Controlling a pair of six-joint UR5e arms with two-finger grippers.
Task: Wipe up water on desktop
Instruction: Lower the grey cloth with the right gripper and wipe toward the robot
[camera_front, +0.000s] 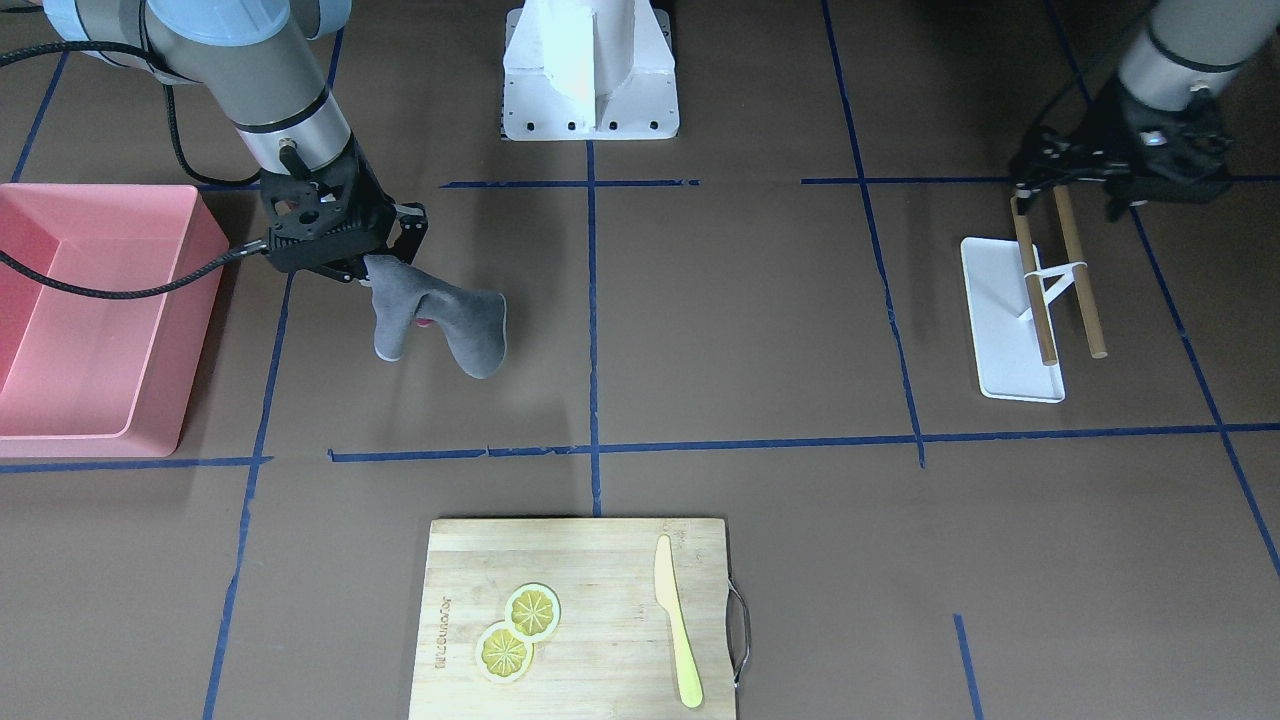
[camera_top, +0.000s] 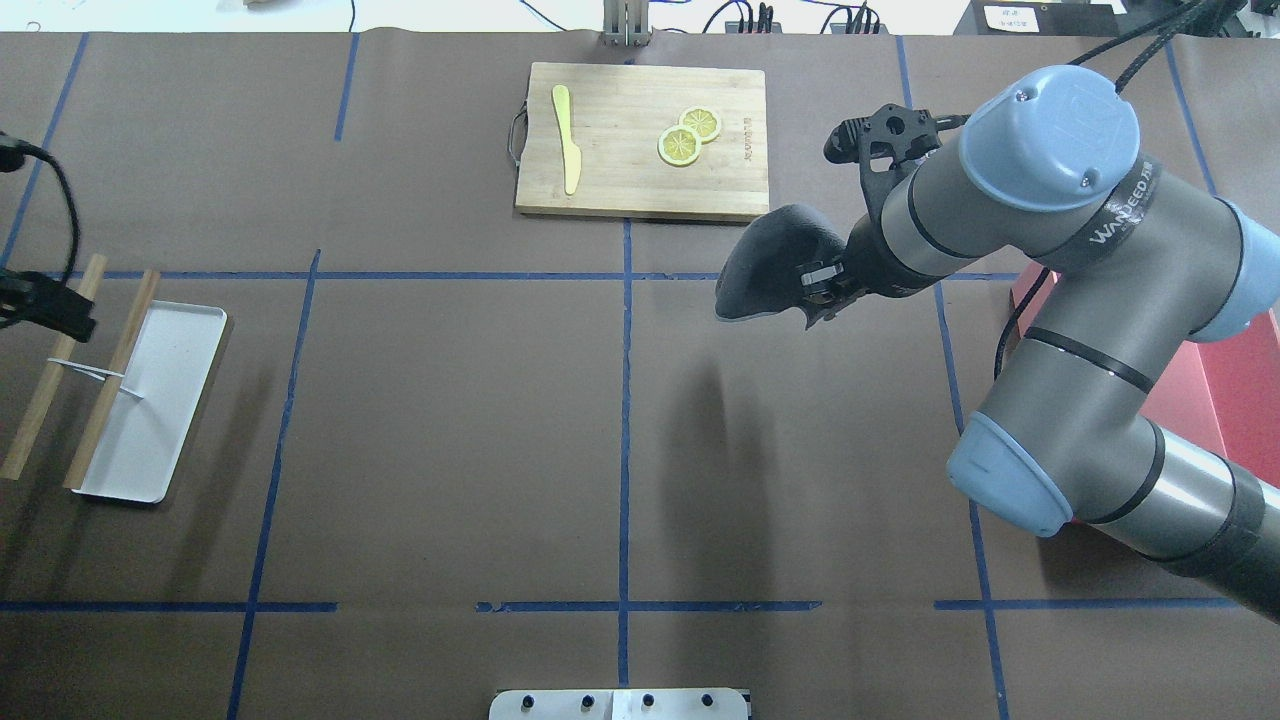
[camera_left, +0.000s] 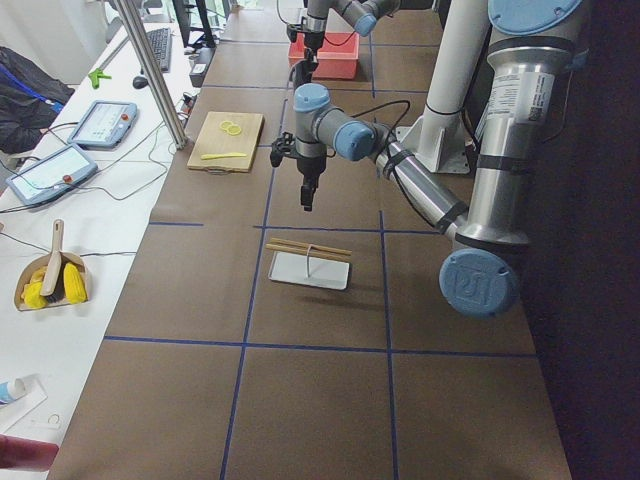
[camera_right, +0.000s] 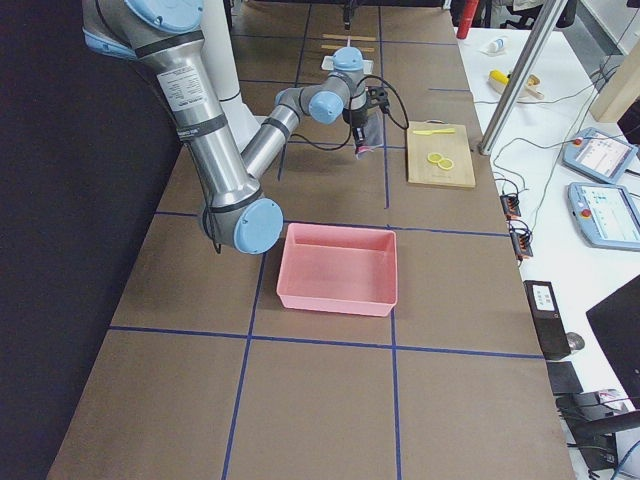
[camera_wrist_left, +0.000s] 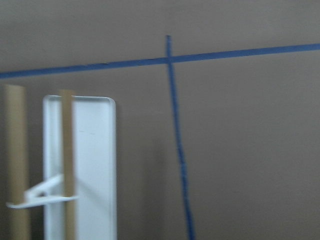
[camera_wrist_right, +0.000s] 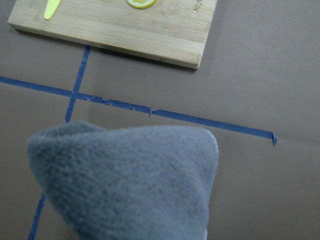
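The desktop (camera_front: 740, 320) is a matte dark-brown surface crossed by blue tape lines; I see no water on it. My right gripper (camera_front: 375, 262) is shut on a grey cloth (camera_front: 450, 320) that hangs from it a little above the desktop, between the pink bin and the centre tape line. The cloth fills the lower part of the right wrist view (camera_wrist_right: 125, 185) and also shows in the overhead view (camera_top: 770, 265). My left gripper (camera_front: 1045, 170) hovers over the far end of the white tray; its jaws stand wide open.
A pink bin (camera_front: 150, 300) stands beside the right arm. A bamboo cutting board (camera_front: 600, 590) holds two lemon slices (camera_front: 518, 630) and a yellow knife (camera_front: 676, 620). A white tray (camera_front: 1000, 330) lies under two wooden sticks (camera_front: 1035, 290). The robot base (camera_front: 590, 70) is at the table's back edge.
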